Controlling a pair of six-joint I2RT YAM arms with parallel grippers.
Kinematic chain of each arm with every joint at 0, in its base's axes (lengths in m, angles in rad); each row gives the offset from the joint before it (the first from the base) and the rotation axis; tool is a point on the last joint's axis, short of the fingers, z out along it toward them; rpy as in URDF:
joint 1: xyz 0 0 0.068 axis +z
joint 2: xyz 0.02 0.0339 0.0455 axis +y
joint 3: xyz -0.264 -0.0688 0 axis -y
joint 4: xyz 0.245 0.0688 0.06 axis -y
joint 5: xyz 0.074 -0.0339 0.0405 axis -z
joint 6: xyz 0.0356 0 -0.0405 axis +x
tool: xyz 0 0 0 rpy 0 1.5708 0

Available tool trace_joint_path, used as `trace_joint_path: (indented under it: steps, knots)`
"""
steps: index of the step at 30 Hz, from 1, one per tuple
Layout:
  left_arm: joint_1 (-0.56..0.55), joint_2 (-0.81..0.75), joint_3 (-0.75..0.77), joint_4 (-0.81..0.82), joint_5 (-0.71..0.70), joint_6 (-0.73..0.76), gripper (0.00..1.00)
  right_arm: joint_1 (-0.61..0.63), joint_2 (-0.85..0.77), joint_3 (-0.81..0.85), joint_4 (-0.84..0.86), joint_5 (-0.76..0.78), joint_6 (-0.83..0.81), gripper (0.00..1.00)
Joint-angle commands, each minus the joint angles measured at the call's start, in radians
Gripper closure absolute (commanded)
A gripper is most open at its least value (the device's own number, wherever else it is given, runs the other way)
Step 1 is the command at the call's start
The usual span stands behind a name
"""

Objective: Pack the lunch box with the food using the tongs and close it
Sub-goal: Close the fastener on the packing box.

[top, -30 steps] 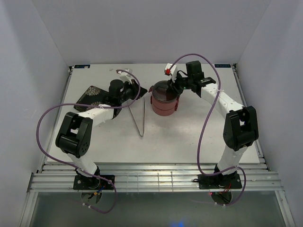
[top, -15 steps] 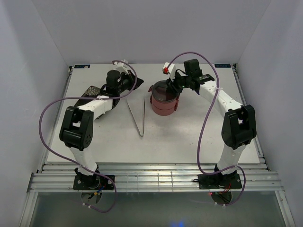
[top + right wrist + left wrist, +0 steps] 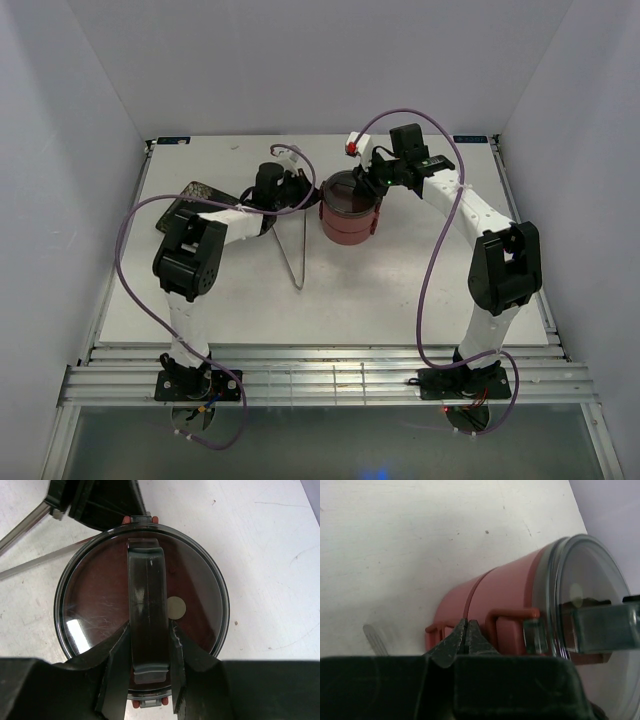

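The round dusty-red lunch box (image 3: 345,226) stands at mid-table with both tiers stacked and a clear lid (image 3: 95,595) on top. My right gripper (image 3: 147,645) is shut on the lid's dark strap handle (image 3: 146,580), one finger on each side. My left gripper (image 3: 466,626) is shut and empty. Its tips sit against the box's left wall (image 3: 505,592), by the small side handles (image 3: 512,615). The silver tongs (image 3: 293,252) lie in a V on the table left of the box. No food shows in any view.
A dark square floral plate (image 3: 183,203) lies at the far left, partly under the left arm. The tongs' arms (image 3: 30,545) run close by the box's left side. The table's back edge lies just beyond the box.
The left arm swung right, from over the plate to the lunch box's left side, with its jaws closed. The right gripper kept its hold on the lid handle.
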State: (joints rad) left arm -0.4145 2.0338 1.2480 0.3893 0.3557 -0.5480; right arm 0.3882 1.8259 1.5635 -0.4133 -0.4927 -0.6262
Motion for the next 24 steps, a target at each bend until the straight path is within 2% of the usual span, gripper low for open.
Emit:
trace_joint_path:
  steps: [1,10,14,17,21,24]
  knots:
    - [-0.029,-0.093,-0.036,-0.021,0.074,-0.001,1.0,0.009,0.053,-0.011,-0.094,0.054,0.006,0.75]
    - [0.048,-0.198,-0.025,-0.13,-0.009,0.034,1.0,0.005,0.053,-0.013,-0.102,0.054,-0.004,0.76]
    - [0.042,-0.189,-0.015,-0.133,0.043,0.017,1.0,0.005,0.056,-0.011,-0.102,0.055,-0.003,0.76]
    - [0.011,-0.164,-0.01,-0.133,0.045,0.013,1.0,0.006,0.056,-0.008,-0.108,0.051,-0.001,0.77]
    - [-0.091,-0.11,0.028,-0.125,0.08,-0.003,1.0,0.005,0.061,-0.007,-0.11,0.043,0.002,0.78]
    - [-0.113,-0.136,-0.018,-0.122,0.054,-0.027,1.0,0.005,0.055,-0.013,-0.108,0.052,0.0,0.79]
